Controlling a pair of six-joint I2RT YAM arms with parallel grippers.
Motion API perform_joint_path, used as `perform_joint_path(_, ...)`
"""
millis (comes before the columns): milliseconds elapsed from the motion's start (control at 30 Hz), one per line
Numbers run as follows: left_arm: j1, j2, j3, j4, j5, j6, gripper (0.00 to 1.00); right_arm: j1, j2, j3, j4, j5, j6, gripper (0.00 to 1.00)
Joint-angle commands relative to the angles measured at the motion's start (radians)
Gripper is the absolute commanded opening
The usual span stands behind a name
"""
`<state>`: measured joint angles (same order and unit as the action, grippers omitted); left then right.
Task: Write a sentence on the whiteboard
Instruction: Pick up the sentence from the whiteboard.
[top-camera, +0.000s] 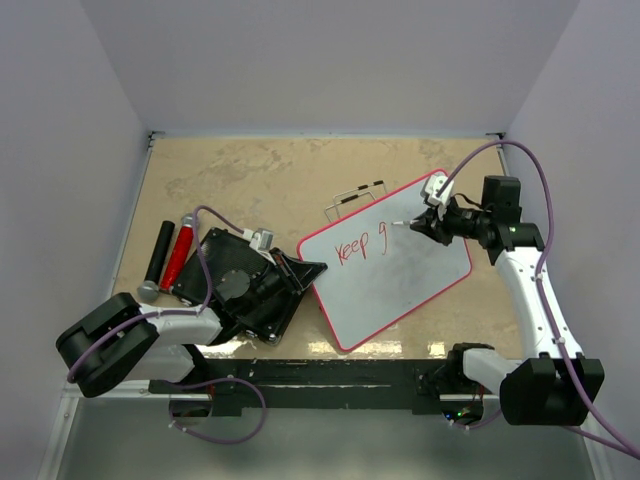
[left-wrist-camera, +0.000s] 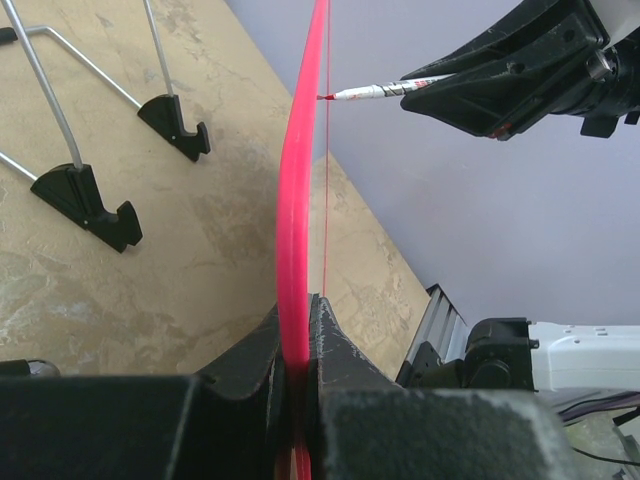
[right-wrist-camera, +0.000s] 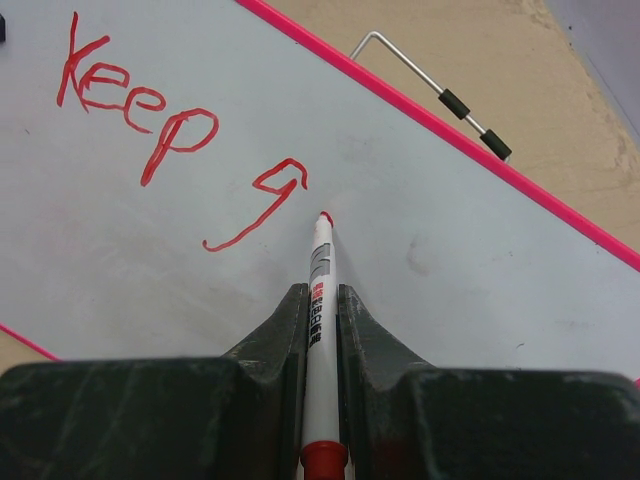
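Note:
The whiteboard, white with a red rim, lies slanted at mid-table. Red writing on it, the sentence, reads "Keep g". My left gripper is shut on the board's left rim, which runs edge-on between the jaws. My right gripper is shut on a white marker with a red tip. The tip meets the board's face just right of the "g". The left wrist view shows the same marker touching the board.
A bent wire stand with black feet lies behind the board. A black cylinder and a red one lie at the far left. White walls close in the table's sides and back.

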<state>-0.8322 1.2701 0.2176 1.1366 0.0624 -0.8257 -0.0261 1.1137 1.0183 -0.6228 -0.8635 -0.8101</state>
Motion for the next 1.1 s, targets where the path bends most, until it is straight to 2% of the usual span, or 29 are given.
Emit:
perform_joint_path(0,-0.005,0.014,0.02,0.008,0.062,0.068,0.0,0.003,-0.011,0.006,-0.002,-0.049,-0.004,0.0)
perform_joint_path(400,-0.004,0.023,0.022,0.018,0.074,0.066,0.0,0.012,0.015,-0.009,0.09,-0.026,0.09,0.0)
perform_joint_path(633,-0.004,0.022,0.02,0.018,0.073,0.066,0.0,0.012,-0.017,-0.037,0.176,0.056,0.176,0.0)
perform_joint_path(800,-0.004,0.02,0.016,0.02,0.07,0.065,0.0,0.012,-0.02,-0.032,0.124,0.099,0.138,0.0)
perform_joint_path(1067,-0.004,0.025,0.017,0.023,0.071,0.065,0.0,0.012,-0.025,-0.03,0.02,0.084,0.046,0.0)
